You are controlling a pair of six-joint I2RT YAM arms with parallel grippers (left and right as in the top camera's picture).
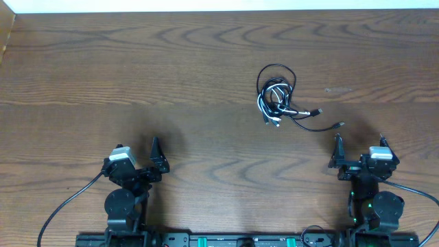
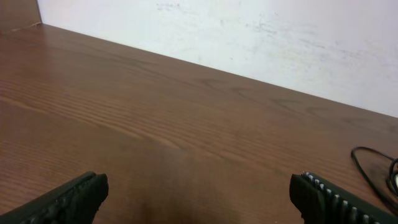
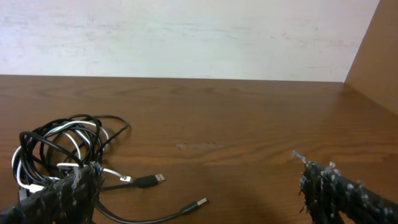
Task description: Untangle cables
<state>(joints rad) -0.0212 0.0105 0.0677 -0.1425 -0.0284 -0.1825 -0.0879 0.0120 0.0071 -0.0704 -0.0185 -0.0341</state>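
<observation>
While both arms sit at the near edge, I see my left pincer (image 2: 199, 198) with its fingers spread wide, nothing between them but bare wood. My right pincer (image 3: 199, 182) is spread wide as well and holds nothing. Its left finger (image 3: 68, 193) overlaps the bundle in the wrist view, but from overhead the two are clearly apart.

Ahead of the right pincer and off to its left lie the cables (image 1: 278, 96), flat on the surface (image 1: 137, 68), right of centre. They are a small knot of thin black and white cords looped over one another. Two loose black ends trail out of the knot toward the right: one finishes in a dark plug (image 3: 149, 180), the other, nearer the pincer, in a small silver-tipped plug (image 3: 198, 203).

From the left wrist I catch only a black loop of the knot at the far right of the view. Beyond the surface's far edge stands a pale wall (image 3: 186, 37).
</observation>
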